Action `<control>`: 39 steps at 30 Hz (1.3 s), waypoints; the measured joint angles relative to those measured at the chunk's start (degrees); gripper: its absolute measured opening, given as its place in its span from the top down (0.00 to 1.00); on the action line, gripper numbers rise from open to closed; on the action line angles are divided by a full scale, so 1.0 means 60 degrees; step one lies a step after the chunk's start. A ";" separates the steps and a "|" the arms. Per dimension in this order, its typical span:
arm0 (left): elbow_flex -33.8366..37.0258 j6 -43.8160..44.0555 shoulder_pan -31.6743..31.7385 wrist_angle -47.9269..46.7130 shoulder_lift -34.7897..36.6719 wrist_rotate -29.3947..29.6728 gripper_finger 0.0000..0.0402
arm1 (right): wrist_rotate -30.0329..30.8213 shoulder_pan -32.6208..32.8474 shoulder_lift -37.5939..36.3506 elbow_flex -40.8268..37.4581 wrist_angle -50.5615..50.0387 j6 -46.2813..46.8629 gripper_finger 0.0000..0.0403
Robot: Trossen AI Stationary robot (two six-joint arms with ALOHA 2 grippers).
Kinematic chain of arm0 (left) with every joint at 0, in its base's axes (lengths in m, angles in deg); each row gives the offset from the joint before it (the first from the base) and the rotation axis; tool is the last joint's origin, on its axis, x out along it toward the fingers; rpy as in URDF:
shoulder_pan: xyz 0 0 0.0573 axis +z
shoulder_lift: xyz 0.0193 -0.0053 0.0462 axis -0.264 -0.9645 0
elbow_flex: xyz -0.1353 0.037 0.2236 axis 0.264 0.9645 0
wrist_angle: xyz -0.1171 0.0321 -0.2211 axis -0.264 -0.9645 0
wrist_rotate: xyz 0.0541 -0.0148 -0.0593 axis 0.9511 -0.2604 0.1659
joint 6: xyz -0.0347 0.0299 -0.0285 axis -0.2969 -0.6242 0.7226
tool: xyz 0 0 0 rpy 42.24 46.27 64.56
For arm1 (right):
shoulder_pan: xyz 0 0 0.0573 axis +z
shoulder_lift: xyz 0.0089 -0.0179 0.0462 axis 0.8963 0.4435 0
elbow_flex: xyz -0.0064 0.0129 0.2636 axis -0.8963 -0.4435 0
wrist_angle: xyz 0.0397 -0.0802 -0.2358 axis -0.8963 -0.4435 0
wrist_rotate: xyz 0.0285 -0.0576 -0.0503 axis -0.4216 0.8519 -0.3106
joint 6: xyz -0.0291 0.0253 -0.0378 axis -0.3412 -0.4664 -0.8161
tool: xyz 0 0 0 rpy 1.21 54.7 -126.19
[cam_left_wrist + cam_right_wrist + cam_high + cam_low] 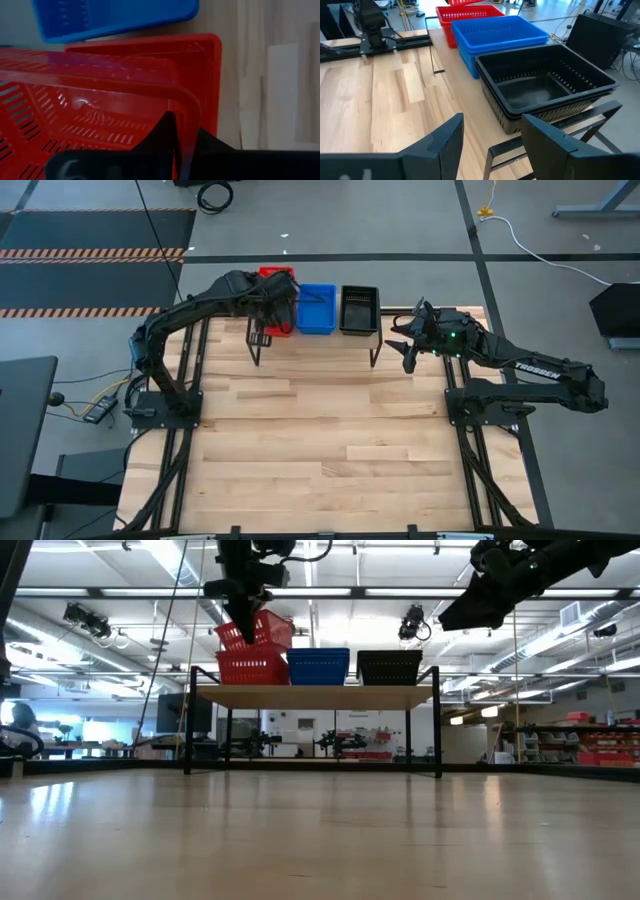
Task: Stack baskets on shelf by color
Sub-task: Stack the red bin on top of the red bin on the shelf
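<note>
Left pincer (240, 602) pinched the rim of a tilted red basket (255, 632) just above the red stack (252, 668) on the shelf (312, 696), presumably angled to nest in, beside blue (317, 308) and black stacks (359, 308); right pincer (404, 346) hung spread, idle beside the shelf.

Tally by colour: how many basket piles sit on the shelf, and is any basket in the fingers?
Red pile on the shelf: 1
Blue pile: 1
Black pile: 1
Tilted red basket held over the red pile by the left gripper: 1
Total: 4; baskets inside each pile cannot be counted.
</note>
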 joint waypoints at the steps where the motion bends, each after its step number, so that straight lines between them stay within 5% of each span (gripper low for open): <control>1: 0.0000 0.0008 0.0051 -0.0043 -0.0026 -0.0119 0.99 | -0.0003 -0.0006 0.0000 0.0000 -0.0003 0.0013 0.50; 12: 0.0011 0.0600 0.0101 0.0165 -0.0045 -0.0670 0.97 | -0.0033 0.0005 0.0000 0.0000 -0.0411 0.0616 0.50; 27: 0.0011 0.1461 -0.0049 0.0217 -0.0045 -0.0507 0.71 | -0.0038 0.0005 0.0004 0.0000 -0.0445 0.0423 0.50; 39: 0.0011 0.1459 -0.0679 -0.0222 -0.0045 -0.0705 0.80 | -0.0029 0.0005 0.0004 0.0000 -0.0356 0.0228 0.50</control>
